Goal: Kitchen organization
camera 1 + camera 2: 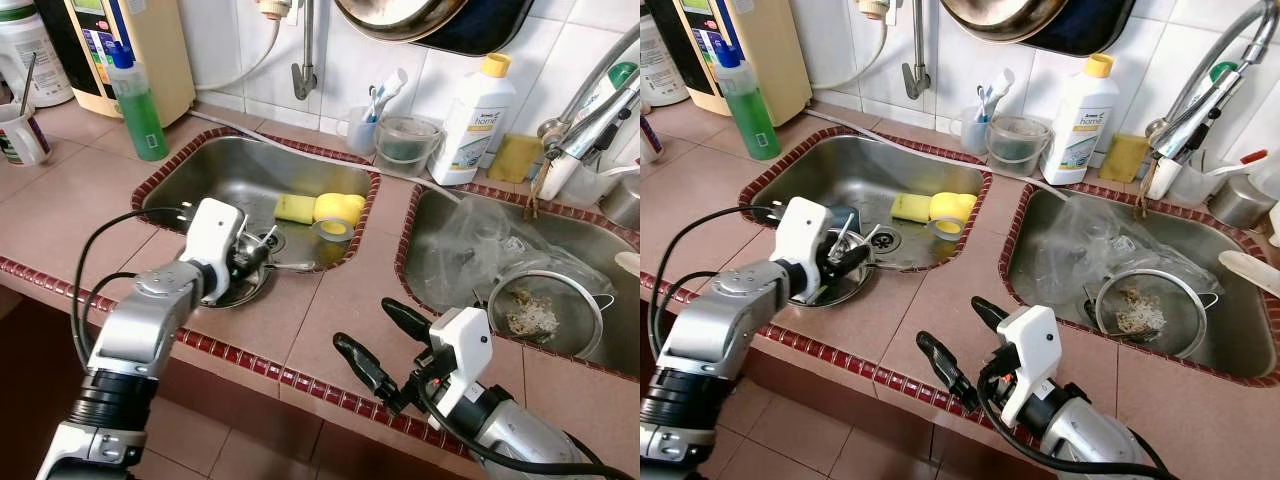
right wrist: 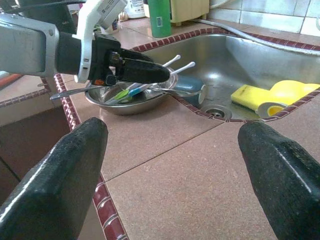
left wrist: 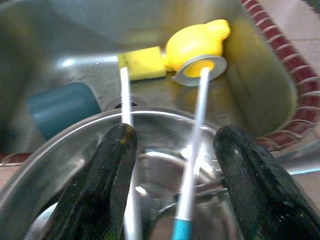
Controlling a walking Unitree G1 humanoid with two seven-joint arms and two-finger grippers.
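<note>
Left wrist view: left pincer (image 3: 172,200) spread over steel bowl (image 3: 150,150); right pincer (image 1: 385,340) released above counter (image 1: 330,310).

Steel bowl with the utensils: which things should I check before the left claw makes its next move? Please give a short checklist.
1. Left claw open: ok, fingers spread above the steel bowl.
2. Utensil lined up: ok, a white-handled utensil lies between the fingers.
3. Something gripped: not ok, nothing is held.
4. Bowl steady at the sink edge: cannot tell.
5. Right claw out of the way: ok, open over the counter, apart from the bowl.
</note>
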